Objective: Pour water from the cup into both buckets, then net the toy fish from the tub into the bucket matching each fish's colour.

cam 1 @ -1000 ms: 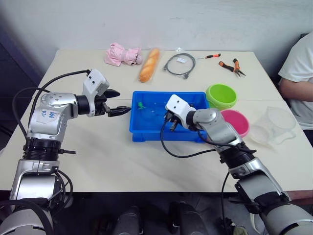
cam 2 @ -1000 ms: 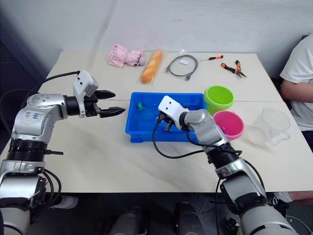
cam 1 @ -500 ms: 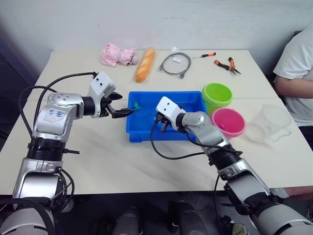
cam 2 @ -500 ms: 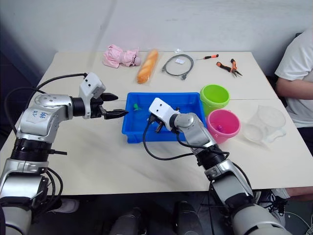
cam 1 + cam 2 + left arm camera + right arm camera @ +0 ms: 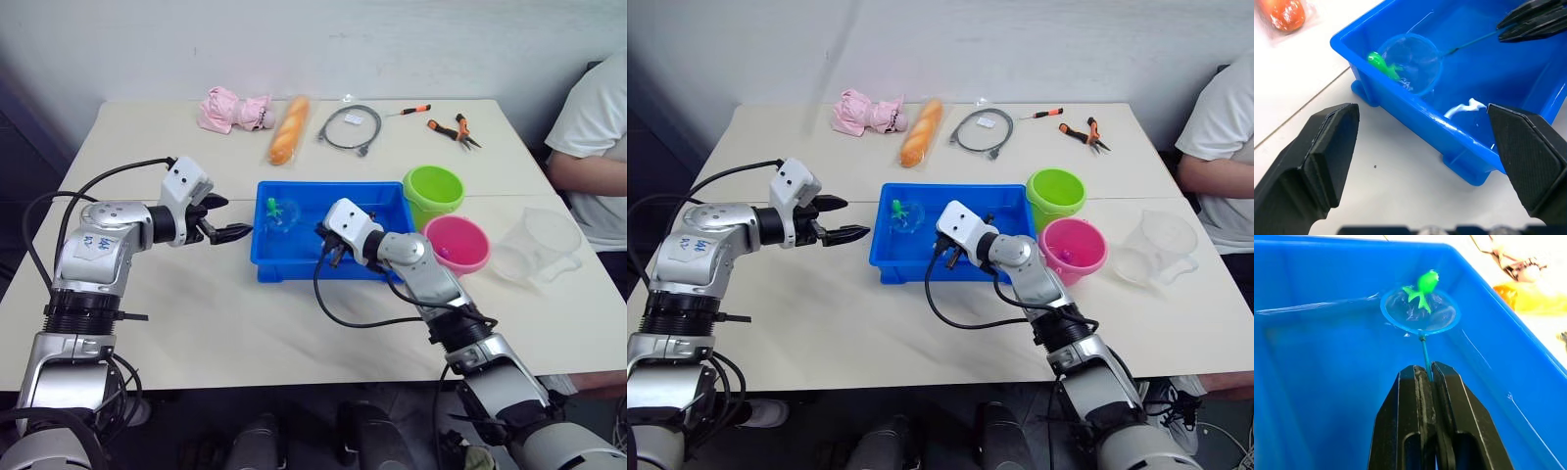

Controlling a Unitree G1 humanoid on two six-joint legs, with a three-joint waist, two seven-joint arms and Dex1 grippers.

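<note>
Netting step: right claw clamps the net, green fish on hoop, frame centre. Next: carry to green bucket. Left claw wide.

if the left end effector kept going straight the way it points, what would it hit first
Probably the near-left wall of the blue tub, which lies straight ahead of the open left end effector. Height is hard to judge, so it might pass over the rim towards the net.
</note>
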